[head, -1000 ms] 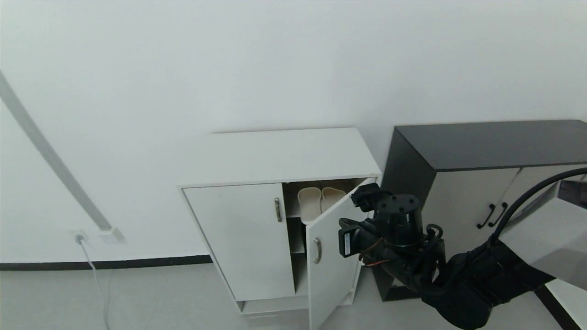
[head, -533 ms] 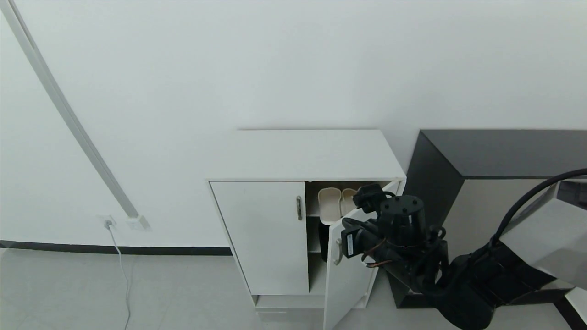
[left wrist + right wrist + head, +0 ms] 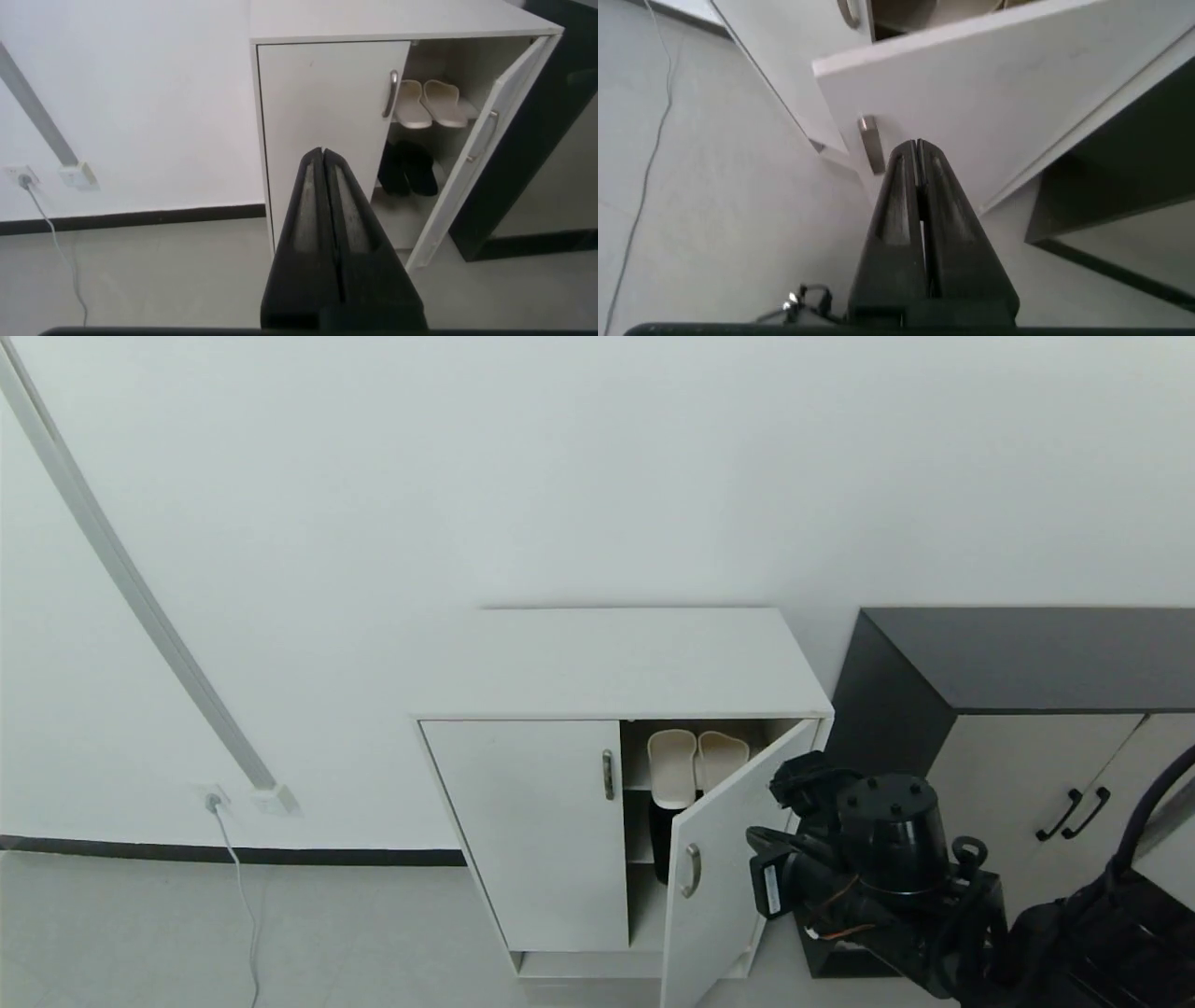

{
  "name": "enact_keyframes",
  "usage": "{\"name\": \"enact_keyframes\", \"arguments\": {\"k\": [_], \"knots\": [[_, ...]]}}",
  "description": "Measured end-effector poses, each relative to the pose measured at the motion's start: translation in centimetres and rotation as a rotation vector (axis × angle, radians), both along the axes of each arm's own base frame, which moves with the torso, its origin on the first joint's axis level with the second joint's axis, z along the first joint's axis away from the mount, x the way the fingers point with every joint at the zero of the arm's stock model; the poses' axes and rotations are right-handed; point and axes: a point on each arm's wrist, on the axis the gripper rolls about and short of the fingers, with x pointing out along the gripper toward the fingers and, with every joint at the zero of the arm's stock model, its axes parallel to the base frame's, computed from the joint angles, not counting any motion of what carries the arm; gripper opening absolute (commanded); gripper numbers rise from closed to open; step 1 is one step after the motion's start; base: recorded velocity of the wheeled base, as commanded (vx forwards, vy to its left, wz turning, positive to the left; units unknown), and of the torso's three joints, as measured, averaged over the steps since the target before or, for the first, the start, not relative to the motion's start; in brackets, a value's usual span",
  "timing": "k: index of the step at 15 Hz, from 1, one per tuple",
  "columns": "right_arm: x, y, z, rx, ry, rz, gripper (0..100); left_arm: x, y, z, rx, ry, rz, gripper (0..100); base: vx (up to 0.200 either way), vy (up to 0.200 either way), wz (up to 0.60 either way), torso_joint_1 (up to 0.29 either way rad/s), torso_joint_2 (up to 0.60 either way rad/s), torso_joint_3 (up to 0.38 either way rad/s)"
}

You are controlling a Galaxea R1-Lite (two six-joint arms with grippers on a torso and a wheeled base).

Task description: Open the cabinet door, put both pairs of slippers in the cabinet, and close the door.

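Observation:
The white cabinet (image 3: 635, 663) stands against the wall with its right door (image 3: 728, 868) swung partly open and its left door (image 3: 523, 831) closed. A beige pair of slippers (image 3: 695, 765) lies on the upper shelf, and a black pair (image 3: 660, 840) sits on the shelf below. My right gripper (image 3: 918, 145) is shut with nothing in it, close to the outer face of the open door (image 3: 1018, 84) near its handle (image 3: 870, 145). My left gripper (image 3: 323, 154) is shut and empty, held back from the cabinet front (image 3: 327, 103).
A dark cabinet (image 3: 1027, 653) with light doors stands right beside the white one, just behind the open door. A wall socket with a hanging cable (image 3: 217, 800) is at the left. Bare grey floor lies in front.
The head view has shifted. My right arm has moved a little, at about the same height, and is still by the door's outer side. The door stands partly open throughout.

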Motion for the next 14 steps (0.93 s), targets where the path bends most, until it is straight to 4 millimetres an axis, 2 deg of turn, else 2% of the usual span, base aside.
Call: {"name": "enact_keyframes", "arguments": {"k": [2, 5, 9, 14], "knots": [[-1.2, -1.0, -0.7, -0.011, 0.016, 0.005, 0, 0.0, 0.0, 0.0, 0.000, 0.000, 0.001, 0, 0.200, 0.000, 0.00, 0.005, 0.01, 0.002], [-2.0, -1.2, -1.4, -0.011, 0.014, 0.018, 0, 0.0, 0.0, 0.0, 0.000, 0.000, 0.001, 0, 0.000, 0.000, 0.00, 0.000, 0.00, 0.000], [-1.2, -0.4, -2.1, -0.014, 0.019, 0.024, 0, 0.0, 0.0, 0.0, 0.000, 0.000, 0.002, 0, 0.000, 0.000, 0.00, 0.000, 0.00, 0.000], [0.8, 1.3, -2.8, -0.003, 0.006, 0.015, 0, 0.0, 0.0, 0.0, 0.000, 0.000, 0.001, 0, 0.000, 0.000, 0.00, 0.000, 0.00, 0.000]]}}
